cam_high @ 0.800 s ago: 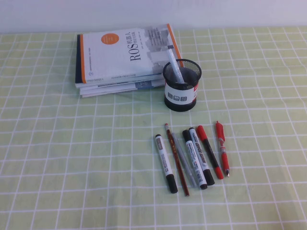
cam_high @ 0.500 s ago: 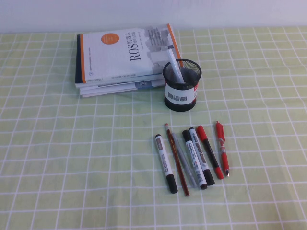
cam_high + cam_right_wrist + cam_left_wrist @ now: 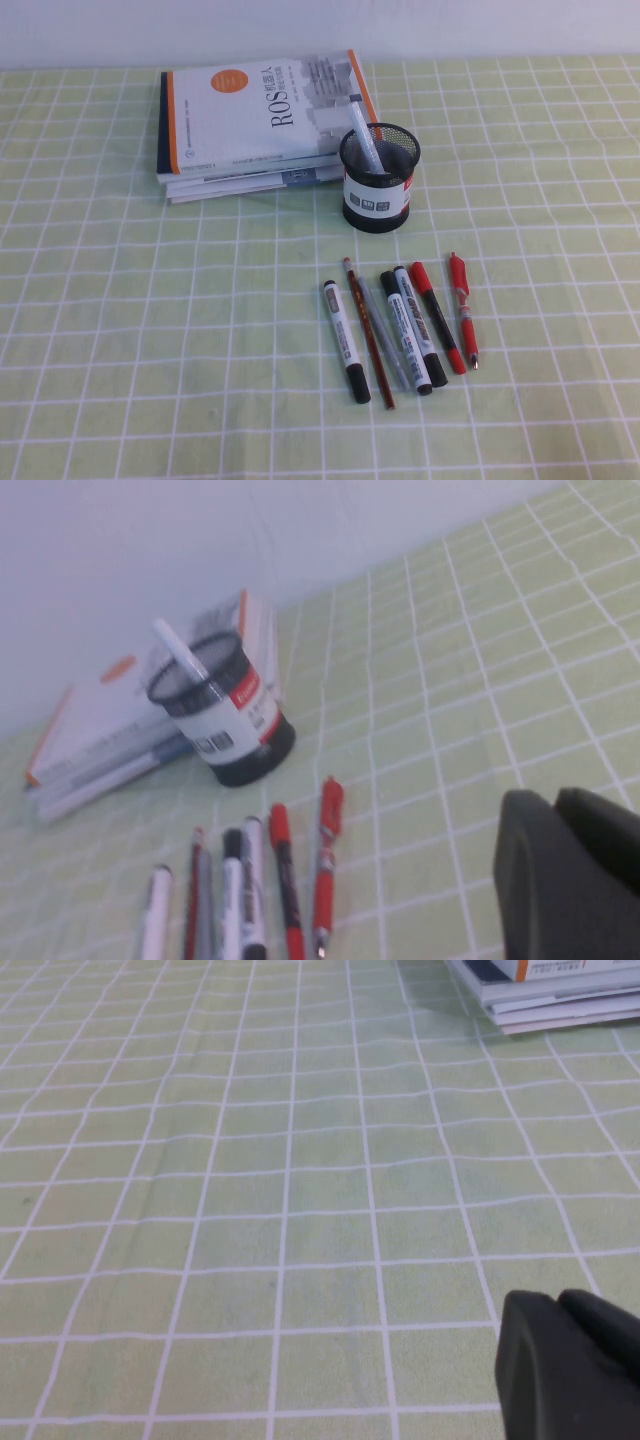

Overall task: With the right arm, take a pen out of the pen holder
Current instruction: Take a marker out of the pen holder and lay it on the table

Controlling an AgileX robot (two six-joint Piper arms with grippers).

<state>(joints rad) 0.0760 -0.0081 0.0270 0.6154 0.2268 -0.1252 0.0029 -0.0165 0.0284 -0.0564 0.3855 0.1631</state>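
We see a pen (image 3: 364, 137) in the holder (image 3: 379, 196), upper centre. Our right tool (image 3: 570, 875), pressed together, hovers over the worktop (image 3: 480, 730); our left tool (image 3: 568, 1365) too, state unclear.

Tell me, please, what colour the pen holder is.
Pen holder: black mesh, white label; high view. Left hand and right hand hover away.

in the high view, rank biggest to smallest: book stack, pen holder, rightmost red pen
1. book stack
2. pen holder
3. rightmost red pen
The stack lies farthest back yet looks largest. Left gripper and right gripper, shut, sit outside that view, above the tablecloth.
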